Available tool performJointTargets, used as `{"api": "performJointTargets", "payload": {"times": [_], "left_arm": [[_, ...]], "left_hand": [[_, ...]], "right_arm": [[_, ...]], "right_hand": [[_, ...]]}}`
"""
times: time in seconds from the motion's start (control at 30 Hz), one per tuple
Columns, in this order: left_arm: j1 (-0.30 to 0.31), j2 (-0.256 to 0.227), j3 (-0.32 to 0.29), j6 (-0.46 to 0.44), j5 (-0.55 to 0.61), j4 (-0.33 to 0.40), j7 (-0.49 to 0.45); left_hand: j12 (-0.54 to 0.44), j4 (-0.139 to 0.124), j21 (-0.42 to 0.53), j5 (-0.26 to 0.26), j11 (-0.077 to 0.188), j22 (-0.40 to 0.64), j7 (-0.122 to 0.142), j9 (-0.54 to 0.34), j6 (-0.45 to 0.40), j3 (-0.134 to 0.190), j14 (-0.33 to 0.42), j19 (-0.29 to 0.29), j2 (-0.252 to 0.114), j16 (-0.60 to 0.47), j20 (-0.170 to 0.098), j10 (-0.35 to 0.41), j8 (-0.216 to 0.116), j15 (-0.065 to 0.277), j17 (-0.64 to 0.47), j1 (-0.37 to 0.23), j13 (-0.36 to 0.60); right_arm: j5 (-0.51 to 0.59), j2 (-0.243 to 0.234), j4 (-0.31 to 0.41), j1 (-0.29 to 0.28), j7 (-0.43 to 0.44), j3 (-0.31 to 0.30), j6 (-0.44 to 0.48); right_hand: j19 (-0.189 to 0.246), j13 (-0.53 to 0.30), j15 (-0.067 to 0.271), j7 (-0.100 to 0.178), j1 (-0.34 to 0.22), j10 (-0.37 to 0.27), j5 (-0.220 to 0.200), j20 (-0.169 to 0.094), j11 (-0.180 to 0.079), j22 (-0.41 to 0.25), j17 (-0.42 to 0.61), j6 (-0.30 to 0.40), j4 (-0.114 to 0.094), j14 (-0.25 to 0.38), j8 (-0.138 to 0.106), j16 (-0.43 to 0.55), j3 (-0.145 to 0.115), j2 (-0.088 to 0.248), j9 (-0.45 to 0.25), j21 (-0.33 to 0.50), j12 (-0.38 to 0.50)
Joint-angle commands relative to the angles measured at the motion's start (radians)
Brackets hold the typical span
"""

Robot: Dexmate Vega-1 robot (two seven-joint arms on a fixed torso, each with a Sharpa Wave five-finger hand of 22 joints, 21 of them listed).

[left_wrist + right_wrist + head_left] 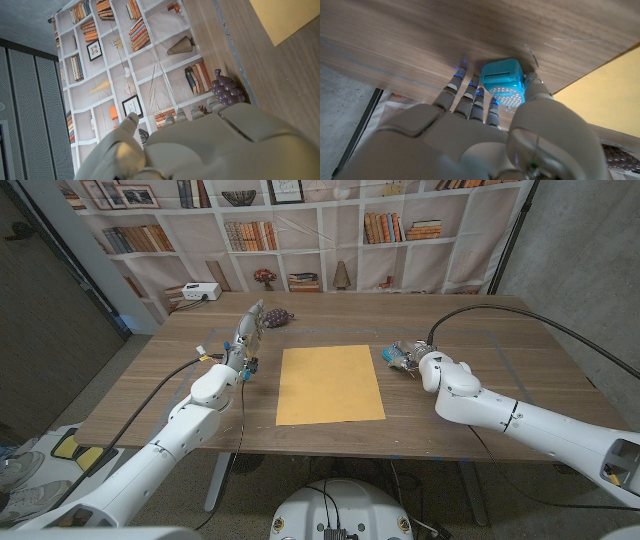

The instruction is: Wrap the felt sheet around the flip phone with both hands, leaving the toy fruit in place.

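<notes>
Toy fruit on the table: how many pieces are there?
1. A purple grape bunch lies at the table's far side, just beyond the left hand. Others could be hidden behind the hands.

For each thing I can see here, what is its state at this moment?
Felt sheet: lying flat and unfolded on the table, nothing on it.
Flip phone: closed, at the right hand's fingertips.
Toy grapes: on the table, untouched.
Left hand: holds nothing, fingers apart.
Right hand: fingers around the phone; firm hold unclear.

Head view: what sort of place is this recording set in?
Probably a robot lab or test room, not a real library: the bookshelf backdrop looks like printed cloth, beside a bare concrete wall, with cables across the wooden table.
</notes>
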State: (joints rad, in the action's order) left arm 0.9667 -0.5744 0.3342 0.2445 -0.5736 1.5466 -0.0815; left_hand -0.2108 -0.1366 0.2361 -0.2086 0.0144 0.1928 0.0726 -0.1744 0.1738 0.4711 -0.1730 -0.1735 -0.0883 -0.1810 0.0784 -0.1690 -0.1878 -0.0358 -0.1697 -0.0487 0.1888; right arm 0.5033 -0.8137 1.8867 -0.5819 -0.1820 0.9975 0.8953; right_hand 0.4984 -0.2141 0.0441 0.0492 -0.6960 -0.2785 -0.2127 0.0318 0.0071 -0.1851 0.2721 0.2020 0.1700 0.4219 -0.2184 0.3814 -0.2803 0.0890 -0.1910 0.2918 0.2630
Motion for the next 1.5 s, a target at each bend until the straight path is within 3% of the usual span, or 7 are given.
{"api": "performJointTargets", "payload": {"times": [0.03,0.17,0.23,0.4,0.87,1.23,1.5], "left_arm": [[-0.020,0.007,0.009,-0.002,0.002,-0.022,0.011],[-0.027,0.010,0.011,-0.001,0.001,-0.032,0.015],[-0.030,0.011,0.012,-0.002,0.002,-0.036,0.016],[-0.036,0.012,0.014,-0.004,0.001,-0.043,0.020],[-0.057,0.017,0.022,-0.007,-0.005,-0.070,0.041],[-0.068,0.012,0.028,-0.015,0.000,-0.072,0.047],[-0.065,-0.007,0.032,-0.044,0.013,-0.047,0.035]], "left_hand": [[0.001,0.001,-0.005,-0.004,-0.002,0.003,0.006,-0.004,0.020,-0.005,-0.159,-0.032,-0.003,0.001,0.003,-0.114,0.001,0.006,-0.005,0.009,0.001],[0.003,0.000,-0.005,-0.004,0.002,0.004,0.006,-0.004,0.020,-0.006,-0.160,-0.033,-0.003,0.001,0.003,-0.117,0.001,0.006,-0.005,0.010,0.001],[0.003,0.000,-0.005,-0.004,0.001,0.004,0.007,-0.004,0.020,-0.007,-0.161,-0.034,-0.003,0.001,0.003,-0.117,0.002,0.006,-0.006,0.010,0.001],[0.003,-0.001,-0.006,-0.005,0.000,0.004,0.007,-0.004,0.021,-0.008,-0.163,-0.034,-0.003,0.001,0.003,-0.118,0.002,0.007,-0.006,0.011,0.001],[0.004,-0.002,-0.007,-0.005,0.000,0.004,0.008,-0.004,0.023,-0.011,-0.166,-0.036,-0.002,0.002,0.001,-0.122,0.003,0.008,-0.006,0.013,0.001],[0.004,-0.001,-0.008,-0.006,-0.002,0.004,0.009,-0.004,0.027,-0.012,-0.167,-0.036,-0.001,0.001,0.000,-0.122,0.004,0.010,-0.005,0.013,0.001],[0.005,0.002,-0.009,-0.005,-0.002,0.004,0.009,-0.004,0.030,-0.014,-0.169,-0.038,0.002,0.002,-0.002,-0.125,0.005,0.009,-0.005,0.010,0.001]], "right_arm": [[0.044,0.022,-0.038,-0.014,0.078,0.011,0.003],[0.043,0.028,-0.054,-0.037,0.136,-0.008,-0.028],[0.040,0.028,-0.062,-0.050,0.169,-0.021,-0.054],[0.046,0.033,-0.076,-0.082,0.249,-0.048,-0.102],[-0.007,0.068,-0.081,-0.222,0.559,-0.200,-0.262],[-0.111,0.070,-0.013,-0.298,0.615,-0.305,-0.354],[-0.138,0.070,0.045,-0.339,0.626,-0.337,-0.355]], "right_hand": [[0.111,-0.010,0.118,0.007,-0.126,-0.148,-0.010,-0.042,-0.010,-0.016,0.106,0.128,0.005,0.194,-0.021,0.142,-0.019,0.027,0.000,0.055,0.056],[0.218,-0.047,0.157,-0.004,-0.266,-0.366,-0.003,-0.067,-0.016,-0.031,0.263,0.310,0.000,0.370,-0.038,0.341,-0.005,0.034,-0.003,0.131,0.163],[0.241,-0.077,0.165,-0.021,-0.342,-0.490,0.002,-0.077,-0.005,-0.040,0.326,0.433,0.003,0.432,-0.061,0.402,-0.011,0.045,-0.008,0.164,0.243],[0.268,-0.146,0.175,-0.036,-0.441,-0.663,0.020,-0.091,-0.009,-0.057,0.404,0.675,-0.005,0.561,-0.115,0.457,-0.038,0.088,-0.017,0.231,0.383],[0.302,-0.192,0.179,-0.063,-0.493,-0.731,0.030,-0.103,-0.005,-0.073,0.453,0.767,-0.015,0.645,-0.125,0.464,-0.067,0.090,-0.022,0.302,0.452],[0.307,-0.197,0.180,-0.071,-0.508,-0.736,0.030,-0.114,-0.004,-0.077,0.465,0.778,-0.013,0.659,-0.120,0.456,-0.075,0.085,-0.022,0.324,0.459],[0.317,-0.190,0.179,-0.083,-0.525,-0.756,0.031,-0.110,0.002,-0.079,0.481,0.799,-0.008,0.679,-0.119,0.456,-0.079,0.078,-0.022,0.346,0.465]]}}
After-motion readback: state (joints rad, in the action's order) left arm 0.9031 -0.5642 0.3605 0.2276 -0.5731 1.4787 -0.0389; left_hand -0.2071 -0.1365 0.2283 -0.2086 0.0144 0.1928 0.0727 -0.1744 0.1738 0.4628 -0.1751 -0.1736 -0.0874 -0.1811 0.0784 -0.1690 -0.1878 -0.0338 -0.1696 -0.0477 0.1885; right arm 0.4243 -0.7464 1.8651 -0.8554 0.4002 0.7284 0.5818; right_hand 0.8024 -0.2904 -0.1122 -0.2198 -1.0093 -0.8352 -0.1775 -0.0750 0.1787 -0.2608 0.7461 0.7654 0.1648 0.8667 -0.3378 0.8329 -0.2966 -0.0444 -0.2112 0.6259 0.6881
